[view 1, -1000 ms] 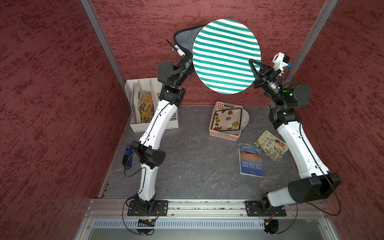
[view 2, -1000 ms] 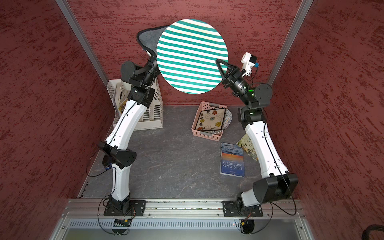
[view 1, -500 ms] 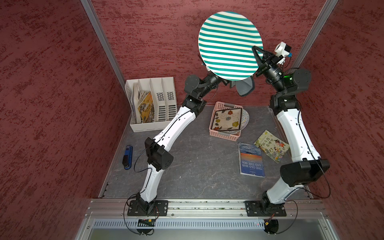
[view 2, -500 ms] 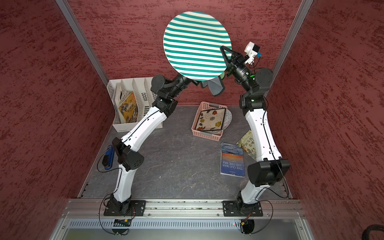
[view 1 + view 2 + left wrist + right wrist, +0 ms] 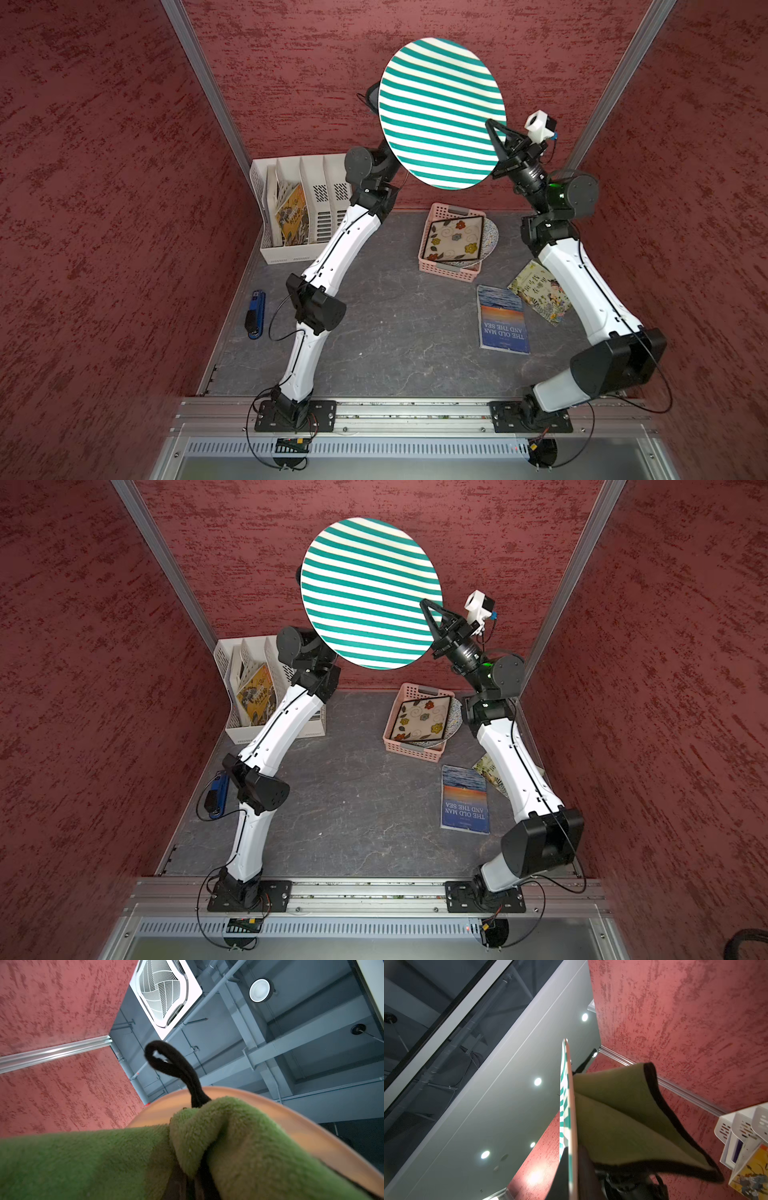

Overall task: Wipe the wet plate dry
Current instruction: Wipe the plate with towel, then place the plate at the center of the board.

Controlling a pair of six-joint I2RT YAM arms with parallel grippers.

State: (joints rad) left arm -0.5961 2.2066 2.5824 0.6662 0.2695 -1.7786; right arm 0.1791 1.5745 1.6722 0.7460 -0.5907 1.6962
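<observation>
A round plate (image 5: 440, 112) (image 5: 370, 592) with green and white stripes hangs high over the back of the table, its striped face toward the top views. My right gripper (image 5: 496, 137) (image 5: 430, 613) (image 5: 572, 1178) is shut on its right rim. In the right wrist view the plate (image 5: 568, 1105) shows edge-on. A green cloth (image 5: 623, 1115) (image 5: 104, 1163) with black trim lies against its tan back (image 5: 291, 1126). My left gripper (image 5: 187, 1188) is shut on the cloth. The plate hides it in both top views, where only a dark edge of cloth (image 5: 372, 97) shows.
A pink basket (image 5: 449, 272) under the plate holds a flowered square plate (image 5: 455, 239). Two books (image 5: 500, 320) (image 5: 540, 297) lie on the right. A white file organiser (image 5: 299, 212) stands back left, with a blue stapler (image 5: 255, 313) before it. Red walls enclose three sides.
The left arm swung the cloth from the plate's upper left to under its lower right, then back behind its left side. The plate rose and came back down.
</observation>
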